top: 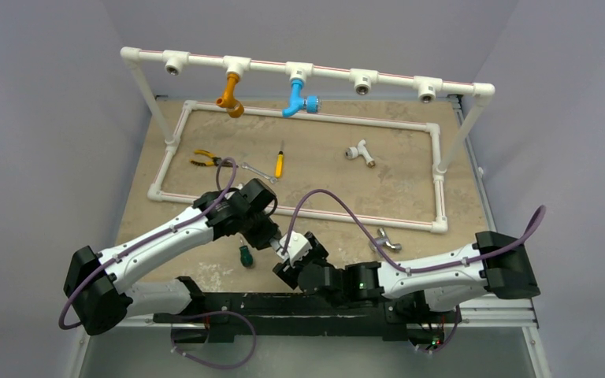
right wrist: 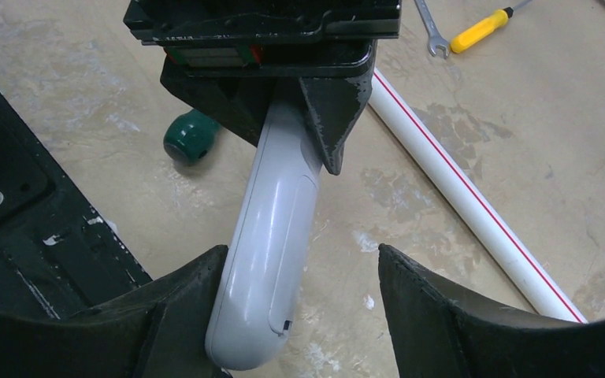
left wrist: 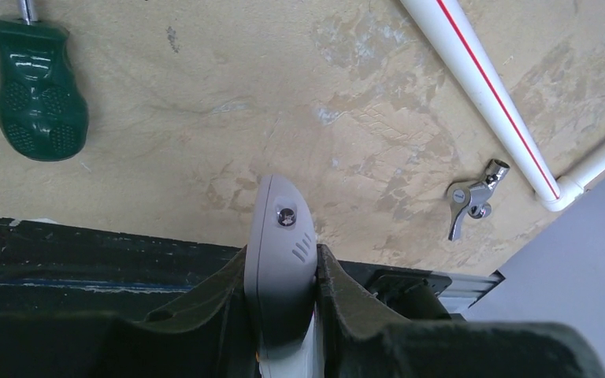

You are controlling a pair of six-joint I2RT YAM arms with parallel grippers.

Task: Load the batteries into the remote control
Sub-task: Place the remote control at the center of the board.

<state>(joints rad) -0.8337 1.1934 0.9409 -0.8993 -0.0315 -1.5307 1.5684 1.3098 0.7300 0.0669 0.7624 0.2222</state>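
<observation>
So the remote control (right wrist: 272,236) is up off the table (top: 323,169) near its front edge, with the plain back and cover seam facing the right wrist camera. Looks like a hand-over or two-claw brace to me. I'd centre the right claw (right wrist: 299,250) first, since the remote sits right by one finger (maybe touching) with a big gap to the other, then squeeze the sides, not the cover. That claw is spread wide around the free end, and the left claw (left wrist: 282,253) is clamped on the other end. The green-handled screwdriver (top: 245,255) lies at 9 o'clock. No batteries in sight.
</observation>
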